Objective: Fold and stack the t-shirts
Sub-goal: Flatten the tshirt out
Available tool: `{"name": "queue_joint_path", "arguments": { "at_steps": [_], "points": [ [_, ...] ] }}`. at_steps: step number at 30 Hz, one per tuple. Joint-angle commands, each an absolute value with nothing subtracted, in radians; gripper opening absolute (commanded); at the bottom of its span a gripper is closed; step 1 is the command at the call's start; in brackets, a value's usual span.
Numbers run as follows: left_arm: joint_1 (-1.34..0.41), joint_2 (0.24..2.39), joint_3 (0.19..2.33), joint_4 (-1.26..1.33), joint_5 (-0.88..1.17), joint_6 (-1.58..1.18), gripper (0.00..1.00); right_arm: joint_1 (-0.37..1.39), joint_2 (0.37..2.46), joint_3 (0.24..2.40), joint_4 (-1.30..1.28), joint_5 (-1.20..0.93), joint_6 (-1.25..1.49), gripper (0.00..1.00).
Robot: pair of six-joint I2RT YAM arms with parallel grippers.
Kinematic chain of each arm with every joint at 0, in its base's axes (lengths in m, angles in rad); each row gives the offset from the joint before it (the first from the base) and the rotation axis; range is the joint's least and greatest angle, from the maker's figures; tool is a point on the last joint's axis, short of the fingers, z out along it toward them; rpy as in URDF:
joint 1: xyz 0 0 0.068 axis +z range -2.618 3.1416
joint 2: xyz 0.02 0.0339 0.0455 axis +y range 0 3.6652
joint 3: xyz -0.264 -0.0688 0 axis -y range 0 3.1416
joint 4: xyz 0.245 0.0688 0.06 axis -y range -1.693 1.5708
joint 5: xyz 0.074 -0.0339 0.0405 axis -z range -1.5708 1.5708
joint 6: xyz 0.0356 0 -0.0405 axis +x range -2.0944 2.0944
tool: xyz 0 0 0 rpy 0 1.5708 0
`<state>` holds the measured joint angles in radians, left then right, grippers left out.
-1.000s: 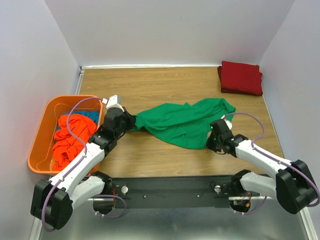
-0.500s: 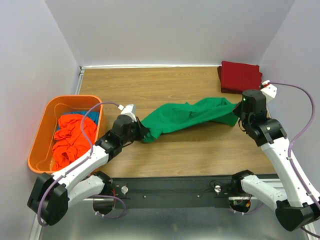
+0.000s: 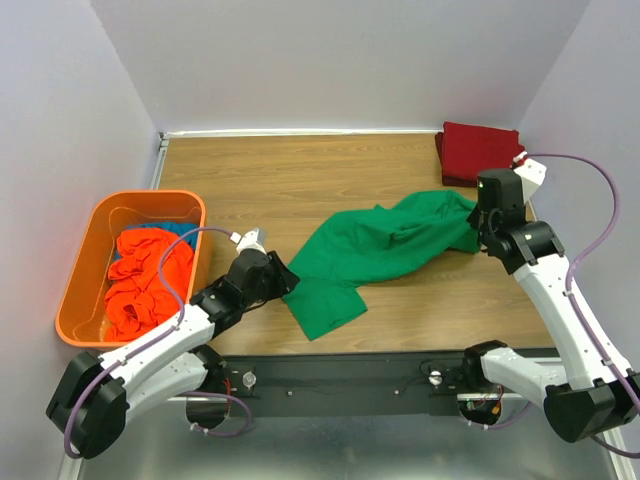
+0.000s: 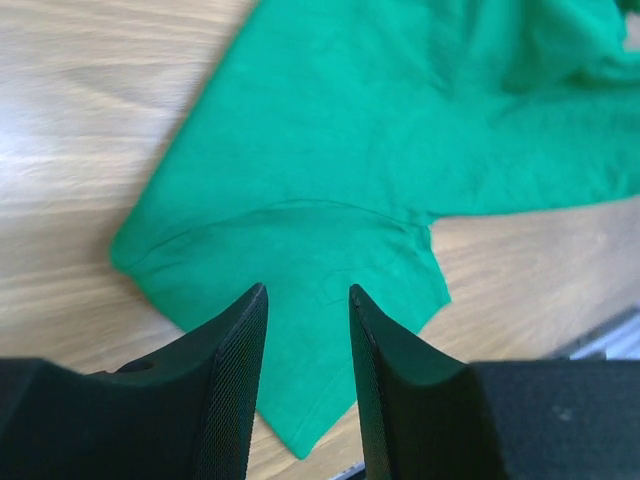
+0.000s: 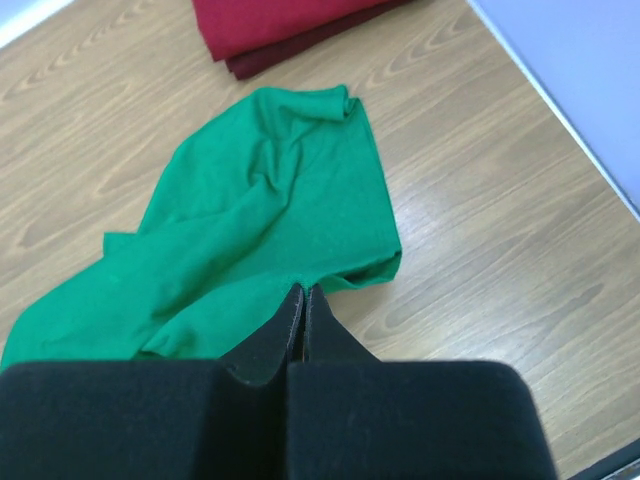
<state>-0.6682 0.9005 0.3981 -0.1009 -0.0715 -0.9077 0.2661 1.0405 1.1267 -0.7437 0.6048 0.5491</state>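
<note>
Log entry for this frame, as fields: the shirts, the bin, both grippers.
green t-shirt: unfolded, rumpled, mid-table
dark red t-shirt: folded, far right corner
orange bin: left side, holds orange-red t-shirts, blue fabric at the back
left gripper: open, over the green t-shirt's near corner, nothing held
right gripper: shut on the green t-shirt's right edge

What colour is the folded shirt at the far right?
Dark red shirt, clearest in the top view.

Robot lab enclosure: plain lavender walls [image 3: 330,60] around wooden table [image 3: 300,170], black mounting rail [image 3: 350,380].
</note>
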Motion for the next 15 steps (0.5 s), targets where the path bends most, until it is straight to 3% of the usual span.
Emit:
{"name": "queue_joint_path", "arguments": {
  "at_steps": [1, 15],
  "points": [
    [-0.670, 0.907, 0.413, -0.240, -0.250, -1.049, 0.45, 0.259, 1.049, 1.132, -0.735, 0.554, 0.545, 0.01],
    [-0.670, 1.005, 0.417, -0.304, -0.411, -1.198, 0.48, 0.259, 1.046, 1.051, -0.673, 0.451, 0.549, 0.01]
  ]
}}
